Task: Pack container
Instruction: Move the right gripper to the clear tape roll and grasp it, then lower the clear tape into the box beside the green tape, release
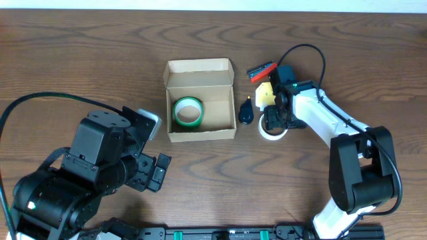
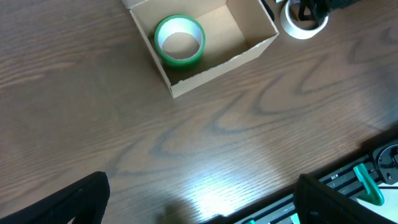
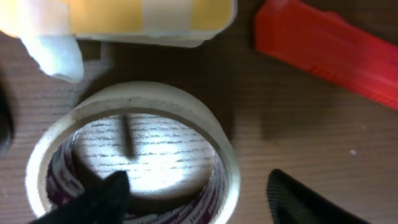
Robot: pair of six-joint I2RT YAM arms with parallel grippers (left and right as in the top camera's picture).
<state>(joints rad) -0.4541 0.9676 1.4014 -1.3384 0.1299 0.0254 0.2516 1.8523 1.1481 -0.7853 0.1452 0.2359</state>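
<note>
The container (image 1: 200,70), a tan cardboard box, stands open in the middle of the table with a green tape roll (image 1: 187,111) lying flat inside; both also show in the left wrist view, the box (image 2: 249,46) and the green roll (image 2: 179,40). A white tape roll (image 1: 271,134) lies right of the box. My right gripper (image 1: 273,122) is low over it, open; in the right wrist view one finger is inside the roll (image 3: 134,99) and the other outside, straddling its wall (image 3: 199,199). My left gripper (image 1: 157,172) is open and empty near the front edge (image 2: 202,208).
A black rounded object (image 1: 246,113) lies between the box and the white roll. A yellow-and-white item (image 1: 265,95) (image 3: 124,18) and a red item (image 1: 261,71) (image 3: 329,46) lie just behind the roll. The white roll also shows in the left wrist view (image 2: 303,25).
</note>
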